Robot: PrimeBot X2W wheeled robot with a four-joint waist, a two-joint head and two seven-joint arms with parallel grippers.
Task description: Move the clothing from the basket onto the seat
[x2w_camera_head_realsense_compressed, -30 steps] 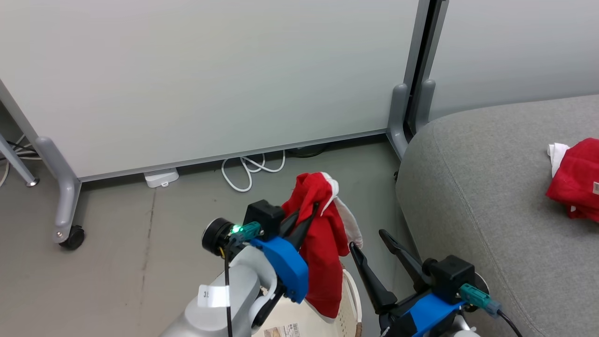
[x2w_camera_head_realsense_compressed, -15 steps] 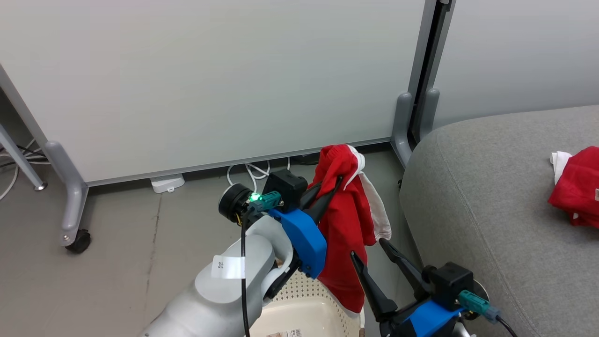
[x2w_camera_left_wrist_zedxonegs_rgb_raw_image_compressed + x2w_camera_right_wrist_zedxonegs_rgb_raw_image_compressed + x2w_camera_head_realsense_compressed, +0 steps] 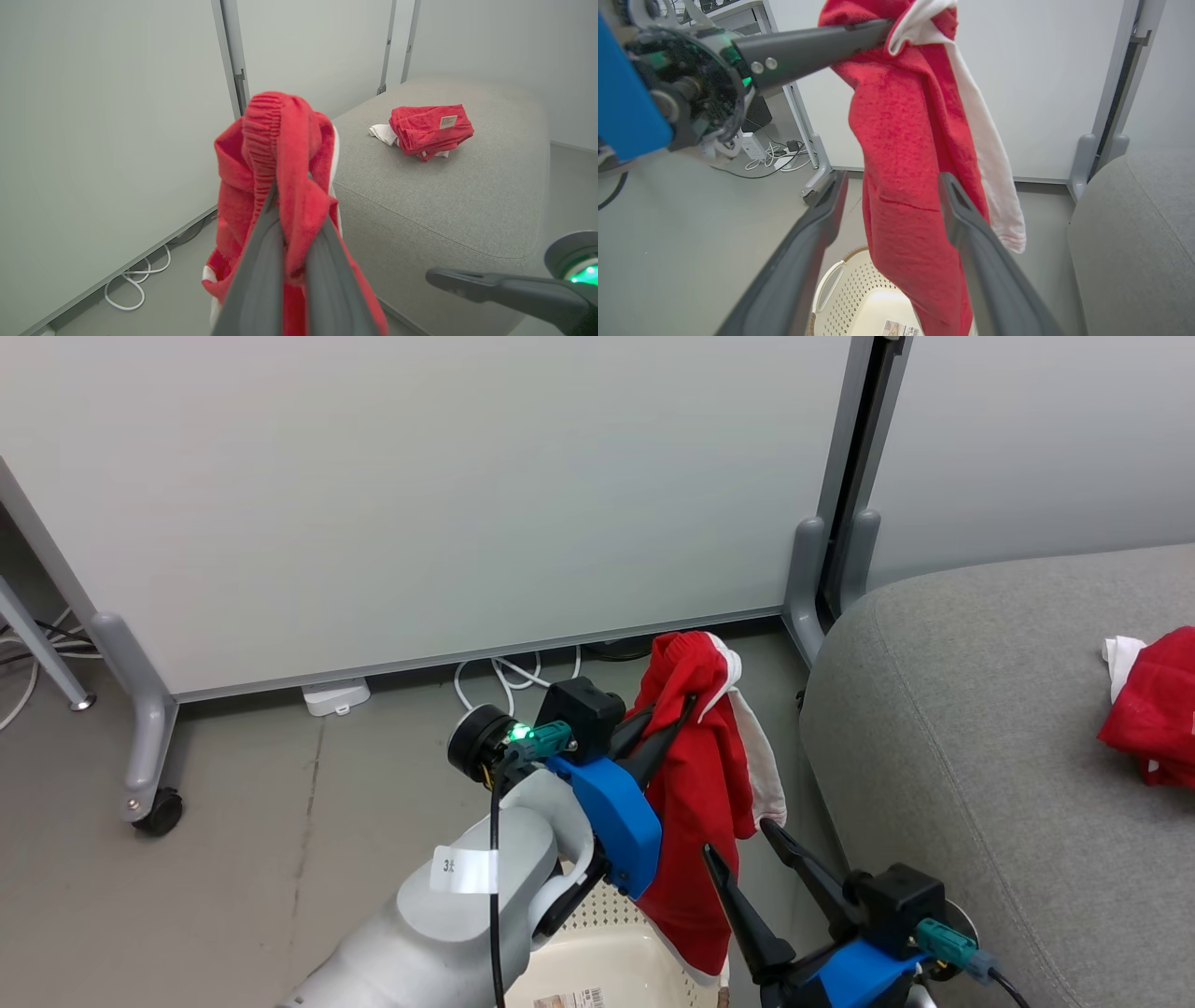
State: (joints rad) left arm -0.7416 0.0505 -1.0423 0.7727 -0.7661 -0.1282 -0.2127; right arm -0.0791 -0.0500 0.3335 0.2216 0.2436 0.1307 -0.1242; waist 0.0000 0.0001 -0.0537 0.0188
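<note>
Nearest, the right gripper [image 3: 738,837] hangs empty with its jaws spread wide, just beside the basket's [image 3: 611,957] right rim. Above the basket, the left gripper [image 3: 680,705] is clenched on the bunched top of a red garment [image 3: 695,803]. The garment's white trim falls down the side that faces the seat [image 3: 980,756].

Over the last second this arm has carried the garment upward and toward the seat's rounded left edge. The head camera has also shifted a little. More of the perforated basket wall is now uncovered, though the hem still dangles over the basket's right rim.

I judge the lift to be nearly done and a handover to the right gripper to be coming next.

Farther off, a second red garment [image 3: 430,126] already lies on the seat top, well in from that edge.
</note>
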